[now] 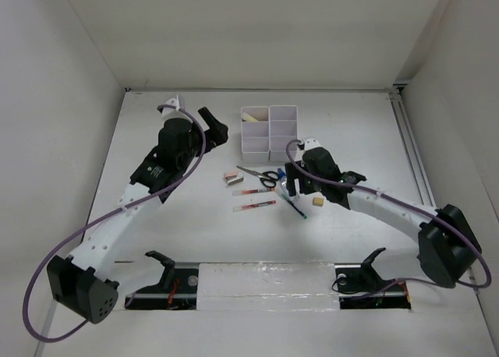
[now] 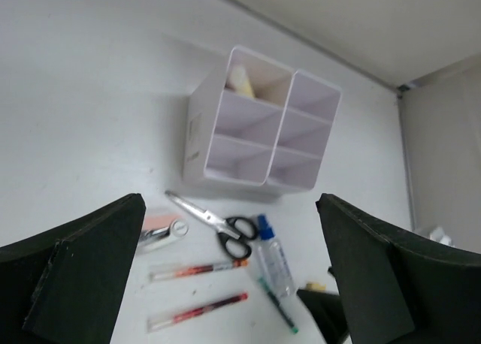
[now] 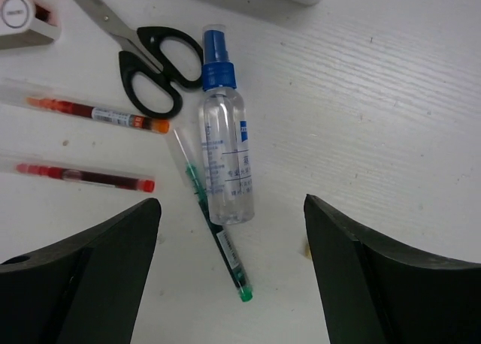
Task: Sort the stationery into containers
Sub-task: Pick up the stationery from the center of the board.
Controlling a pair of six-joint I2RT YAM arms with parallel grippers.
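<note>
Clear plastic with a blue cap: the bottle [image 3: 225, 156] lies flat on the table [image 3: 391, 96], directly under my right gripper [image 3: 231, 205]. My fingers are wide apart and hold nothing, with one either side of the bottle's lower body in the wrist view. The bottle's long axis runs nearly straight away from me, cap end far and base end near, the cap leaning slightly left. My closing line therefore crosses that axis almost square on. Judgement: no real wrist roll is needed, at most a small trim. Complication: the dark pen [image 3: 218, 246] lies slantwise against the bottle's left flank, touching it or just under it, with its green tip pointing toward me. It too sits between my fingers. Judgement: closing low on the body risks pinching pen and bottle together, so a grasp nearer the shoulder, clear of the pen, looks safer. The scissors [image 3: 154, 66] lie just left of the cap, handles toward it; I cannot tell whether they touch. Two red-white pens [image 3: 90, 115] lie further left, outside my span. The containers [image 1: 256, 145] stand beyond the bottle's cap end, on the far side from me. My left gripper [image 1: 217, 127], also apart and empty, hangs just left of the containers and well away from the bottle, so the right arm is plainly the nearer.
</note>
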